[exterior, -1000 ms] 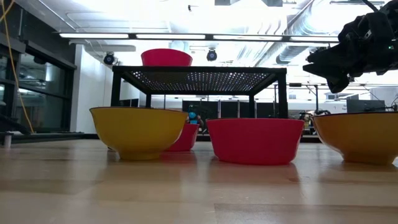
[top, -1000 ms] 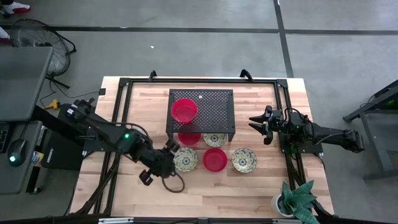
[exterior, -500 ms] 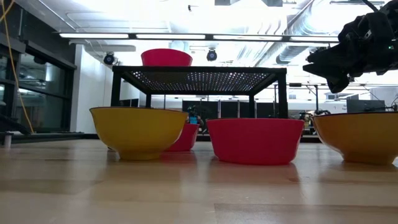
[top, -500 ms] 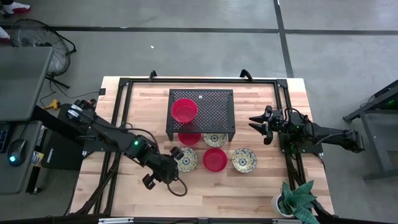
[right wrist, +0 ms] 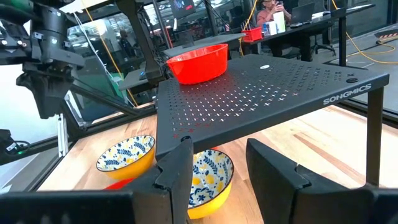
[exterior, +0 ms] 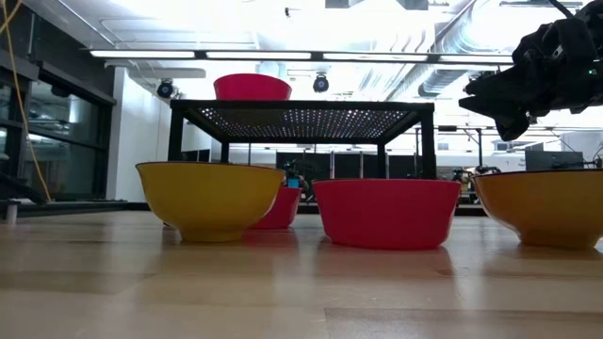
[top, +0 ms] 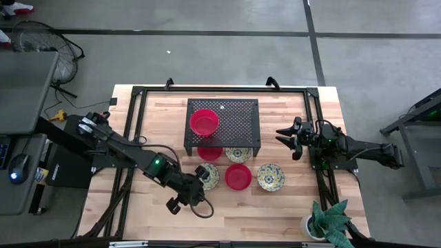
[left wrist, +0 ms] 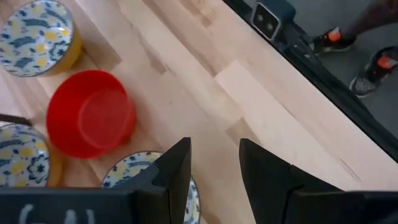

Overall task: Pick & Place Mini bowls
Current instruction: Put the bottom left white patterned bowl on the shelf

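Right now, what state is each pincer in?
Left pincer: open, holding nothing, above bare table just in front of the front-left cream floral mini bowl.
Right pincer: open, holding nothing, waiting at the table's right side.

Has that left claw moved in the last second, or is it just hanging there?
Yes. In the high view the left gripper has slid along the table's front side toward the red bowl, now over bare wood in front of the patterned bowl. The black rack stayed put.

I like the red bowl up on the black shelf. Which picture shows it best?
The right wrist view: the red bowl sits close and whole. The high view shows it small, the low view only its side; the left wrist view misses it.
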`<state>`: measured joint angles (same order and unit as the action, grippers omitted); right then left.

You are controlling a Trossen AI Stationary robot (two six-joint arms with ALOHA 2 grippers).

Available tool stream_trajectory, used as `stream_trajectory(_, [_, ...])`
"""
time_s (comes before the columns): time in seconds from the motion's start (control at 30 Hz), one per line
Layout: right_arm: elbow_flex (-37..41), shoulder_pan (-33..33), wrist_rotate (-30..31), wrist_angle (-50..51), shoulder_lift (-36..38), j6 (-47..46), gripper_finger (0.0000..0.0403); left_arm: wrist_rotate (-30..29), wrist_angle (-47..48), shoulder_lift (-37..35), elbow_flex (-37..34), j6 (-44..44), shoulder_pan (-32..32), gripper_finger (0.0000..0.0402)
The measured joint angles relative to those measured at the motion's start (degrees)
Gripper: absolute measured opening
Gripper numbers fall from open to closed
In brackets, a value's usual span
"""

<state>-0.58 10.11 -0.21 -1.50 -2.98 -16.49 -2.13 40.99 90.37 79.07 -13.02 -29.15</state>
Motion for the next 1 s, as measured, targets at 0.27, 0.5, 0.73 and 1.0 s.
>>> stream_trajectory(0.27, [0.0, 0.0, 0.0, 0.0, 0.0, 0.0, 0.0138, -0.2, 5.6, 1.8, -0.2, -0.5, 1.9, 0.0131])
stream_trajectory(0.5, [0.0, 0.0, 0.0, 0.0, 0.0, 0.0, 0.0138, -0.9, 6.0, 2.5, -1.6, -1.6, 1.7, 0.0131])
stream_trajectory(0.73, [0.0, 0.0, 0.0, 0.0, 0.0, 0.0, 0.0138, -0.4, 0.3, 2.6, -8.8, -1.8, 1.8, 0.0131])
stream_trajectory(1.0, [0.0, 0.0, 0.0, 0.0, 0.0, 0.0, 0.0138, -7.2, -0.9, 2.5, -11.7, -2.4, 1.8, 0.0131])
